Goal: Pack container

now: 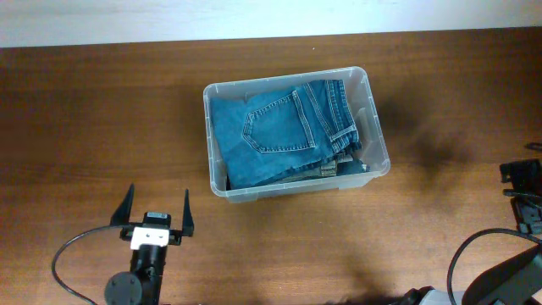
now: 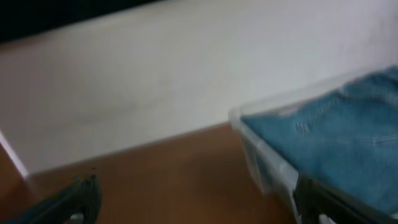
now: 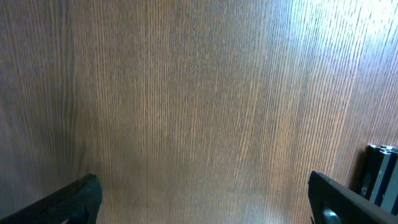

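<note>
One brown wooden tabletop is filling most of the overhead view, with a pale wall running along its far edge. The container, a clear plastic bin, is sitting a little right of the tabletop's middle, nearer the far edge than the near one. Folded blue jeans are lying inside it, covering nearly its whole floor, with a back pocket facing up. The left gripper is standing close to the near edge, toward the left corner and well apart from the container. Its jaws are pointing toward the far edge, spread wide and holding nothing. The right gripper is sitting at the tabletop's right edge, partly cut off in the overhead view. Its own wrist camera is showing both fingers spread wide over bare wood, gripping nothing. A thin black cable is looping beside the left arm.
</note>
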{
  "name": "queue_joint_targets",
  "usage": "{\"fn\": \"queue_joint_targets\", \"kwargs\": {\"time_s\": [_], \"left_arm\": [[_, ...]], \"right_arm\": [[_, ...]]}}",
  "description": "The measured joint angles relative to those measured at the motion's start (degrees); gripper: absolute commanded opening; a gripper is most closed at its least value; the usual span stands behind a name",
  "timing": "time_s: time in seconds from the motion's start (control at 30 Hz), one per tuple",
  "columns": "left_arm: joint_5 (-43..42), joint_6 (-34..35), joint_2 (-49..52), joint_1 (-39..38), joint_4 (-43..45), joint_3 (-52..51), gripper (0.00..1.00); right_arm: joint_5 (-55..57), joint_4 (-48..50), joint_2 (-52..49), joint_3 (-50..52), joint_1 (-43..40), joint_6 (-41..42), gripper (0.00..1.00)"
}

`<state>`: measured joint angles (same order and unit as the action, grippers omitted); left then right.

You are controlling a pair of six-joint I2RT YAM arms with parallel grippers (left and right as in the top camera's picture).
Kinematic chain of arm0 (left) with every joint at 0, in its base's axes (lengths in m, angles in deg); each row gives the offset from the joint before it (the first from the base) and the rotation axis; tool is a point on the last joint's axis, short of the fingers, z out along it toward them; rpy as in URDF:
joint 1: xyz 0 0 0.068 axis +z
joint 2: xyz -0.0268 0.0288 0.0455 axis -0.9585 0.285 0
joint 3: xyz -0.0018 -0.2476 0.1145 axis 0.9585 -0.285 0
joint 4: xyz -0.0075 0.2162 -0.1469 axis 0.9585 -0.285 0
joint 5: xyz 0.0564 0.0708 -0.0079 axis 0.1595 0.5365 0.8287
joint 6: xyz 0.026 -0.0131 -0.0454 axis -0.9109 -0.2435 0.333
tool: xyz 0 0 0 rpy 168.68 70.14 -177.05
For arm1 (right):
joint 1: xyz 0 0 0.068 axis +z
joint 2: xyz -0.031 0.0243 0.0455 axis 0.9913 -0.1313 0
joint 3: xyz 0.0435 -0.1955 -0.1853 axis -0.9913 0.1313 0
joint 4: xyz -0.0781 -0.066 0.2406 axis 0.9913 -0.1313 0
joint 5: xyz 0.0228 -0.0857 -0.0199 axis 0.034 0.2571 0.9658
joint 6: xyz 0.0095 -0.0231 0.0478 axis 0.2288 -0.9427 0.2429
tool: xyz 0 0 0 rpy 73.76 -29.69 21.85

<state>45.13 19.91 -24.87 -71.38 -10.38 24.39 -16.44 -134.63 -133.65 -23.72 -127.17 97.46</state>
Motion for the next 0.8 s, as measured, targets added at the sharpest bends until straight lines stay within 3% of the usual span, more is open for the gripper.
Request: {"fn": "queue_joint_targets", "kwargs": {"time_s": [0.2, 0.8], "left_arm": [[-0.72, -0.24, 0.00, 0.07, -8.20, -0.11, 0.99], [-0.90, -0.24, 0.00, 0.07, -8.22, -0.11, 0.99]], "right_arm": [[-0.02, 0.00, 0.00, 0.00, 0.00, -0.02, 0.98], [0.00, 0.00, 0.00, 0.00, 0.00, 0.02, 0.98]]}}
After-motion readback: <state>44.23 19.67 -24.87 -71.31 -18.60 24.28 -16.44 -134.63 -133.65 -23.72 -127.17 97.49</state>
